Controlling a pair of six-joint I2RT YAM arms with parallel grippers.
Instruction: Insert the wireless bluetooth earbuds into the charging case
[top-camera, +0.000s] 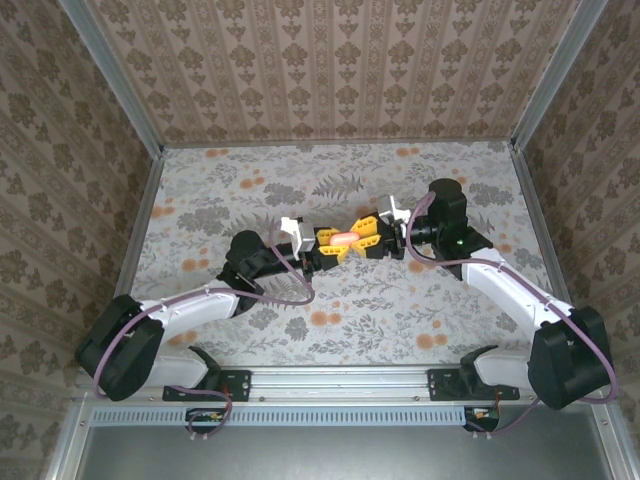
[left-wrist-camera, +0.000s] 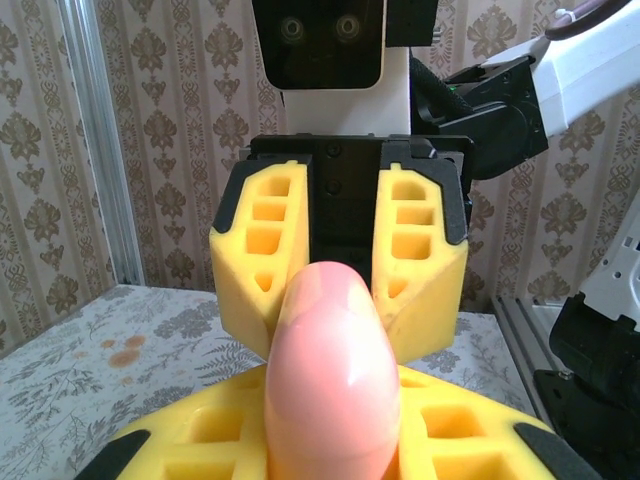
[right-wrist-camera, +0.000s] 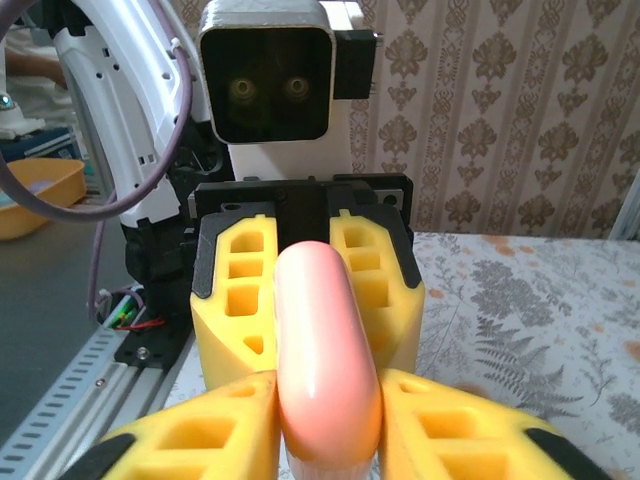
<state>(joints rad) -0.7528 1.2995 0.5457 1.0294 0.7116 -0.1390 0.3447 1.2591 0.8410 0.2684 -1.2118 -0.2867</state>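
Note:
A glossy pink rounded charging case (top-camera: 343, 240) hangs above the middle of the table between both grippers. My left gripper (top-camera: 328, 243) is shut on its left end. In the left wrist view the case (left-wrist-camera: 335, 385) stands up between my yellow fingers (left-wrist-camera: 200, 440), and the left gripper (left-wrist-camera: 335, 405) grips it low down. My right gripper (top-camera: 362, 238) holds the other end. In the right wrist view its yellow fingers (right-wrist-camera: 205, 435) press both sides of the case (right-wrist-camera: 325, 350), with the right gripper (right-wrist-camera: 328, 410) shut on it. The earbuds are hidden.
The floral table (top-camera: 250, 190) is boxed in by patterned walls at the back and sides. An aluminium rail (top-camera: 340, 380) runs along the near edge by the arm bases. A yellow tub (right-wrist-camera: 30, 195) sits off the table in the right wrist view.

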